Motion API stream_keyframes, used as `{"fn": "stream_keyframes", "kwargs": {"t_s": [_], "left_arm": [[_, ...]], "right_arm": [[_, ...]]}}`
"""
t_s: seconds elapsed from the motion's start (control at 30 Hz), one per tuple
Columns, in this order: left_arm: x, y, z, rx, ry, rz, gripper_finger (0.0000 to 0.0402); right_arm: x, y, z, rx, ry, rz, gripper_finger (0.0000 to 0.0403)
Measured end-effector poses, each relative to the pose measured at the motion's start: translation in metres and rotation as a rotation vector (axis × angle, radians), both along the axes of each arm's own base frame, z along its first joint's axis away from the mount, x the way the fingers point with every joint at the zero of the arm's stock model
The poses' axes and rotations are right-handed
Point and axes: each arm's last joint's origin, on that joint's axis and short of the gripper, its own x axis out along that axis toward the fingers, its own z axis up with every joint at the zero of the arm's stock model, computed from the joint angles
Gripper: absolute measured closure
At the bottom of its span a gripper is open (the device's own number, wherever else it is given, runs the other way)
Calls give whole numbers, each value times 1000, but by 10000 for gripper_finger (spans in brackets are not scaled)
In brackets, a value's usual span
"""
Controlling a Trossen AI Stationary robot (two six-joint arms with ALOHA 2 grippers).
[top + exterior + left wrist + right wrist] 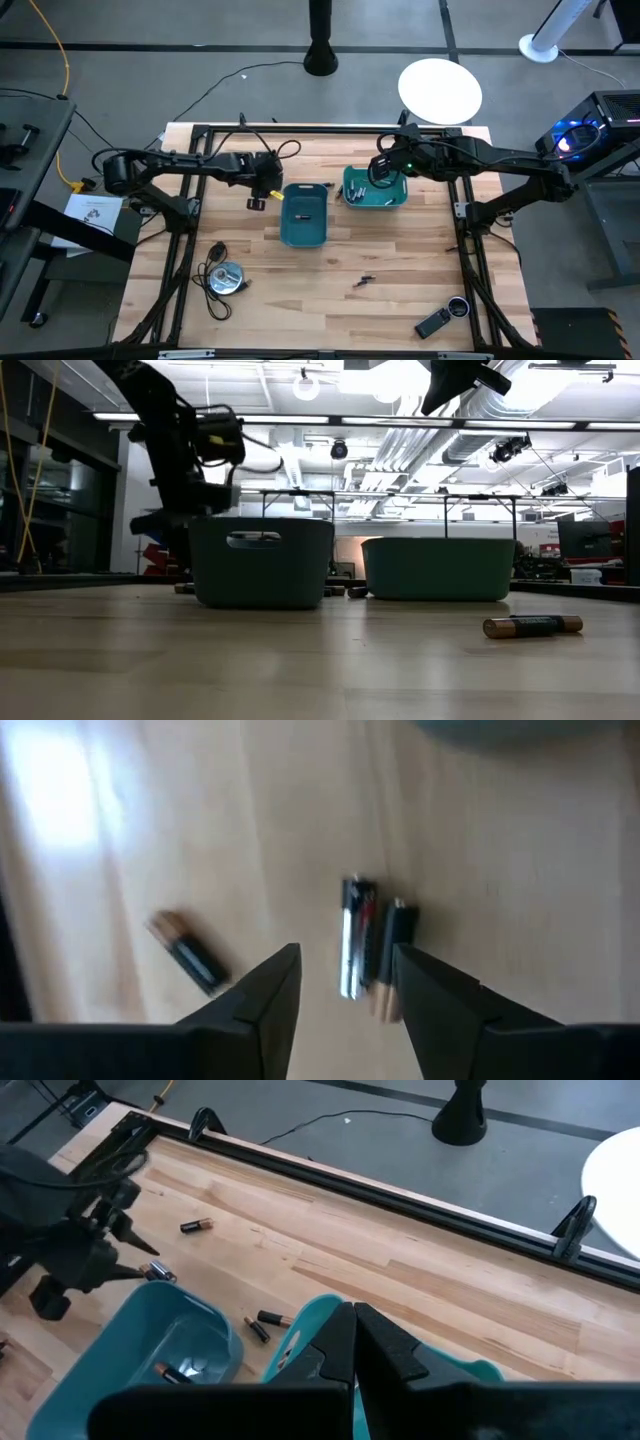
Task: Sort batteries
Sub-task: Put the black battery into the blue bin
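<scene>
— Where is the left gripper [345,982] sitting, and how are its fingers?
— It is hanging low over the wood just beside the nearer teal bin [304,215], on that bin's left in the high view. Its fingers are standing spread, empty, with two batteries [372,942] lying side by side on the table [400,260] between the tips. A third battery [188,951] is lying off to one side.

— And the right gripper [353,1342]?
— It is hovering above the second teal bin [378,194], fingers pressed together and holding nothing.

— Are other cells showing?
— One cell [304,216] is lying inside the nearer bin, several are lying in the second bin, and a loose one [532,625] is resting on the table front, near the black remote-like device [433,323].
</scene>
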Motion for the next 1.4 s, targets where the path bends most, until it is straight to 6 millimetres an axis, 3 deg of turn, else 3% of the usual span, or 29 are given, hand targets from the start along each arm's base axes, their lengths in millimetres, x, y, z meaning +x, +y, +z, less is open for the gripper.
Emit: {"fn": "stream_keyframes", "kwargs": {"t_s": [0.4, 0.6, 0.77, 0.83, 0.97, 1.27, 1.4], "left_arm": [[-4, 1, -8, -149, 25, -75, 257], [-1, 4, -26, -179, 103, -88, 257], [0, 6, -37, -217, 141, -6, 262], [0, 4, -35, -241, 141, 44, 284], [-4, 0, -17, -331, 105, 165, 374], [-12, -8, 74, -249, -347, 264, 372], [0, -24, 90, -330, -508, 191, 372]], "right_arm": [[0, 0, 0, -18, 19, 11, 403], [0, 0, 0, -21, 18, 6, 403], [0, 0, 0, -18, 16, 5, 403], [0, 0, 0, -8, 7, -2, 403], [0, 0, 0, -6, 5, -4, 403], [0, 0, 0, -4, 5, -2, 403], [0, 0, 0, -4, 5, -2, 403]]}}
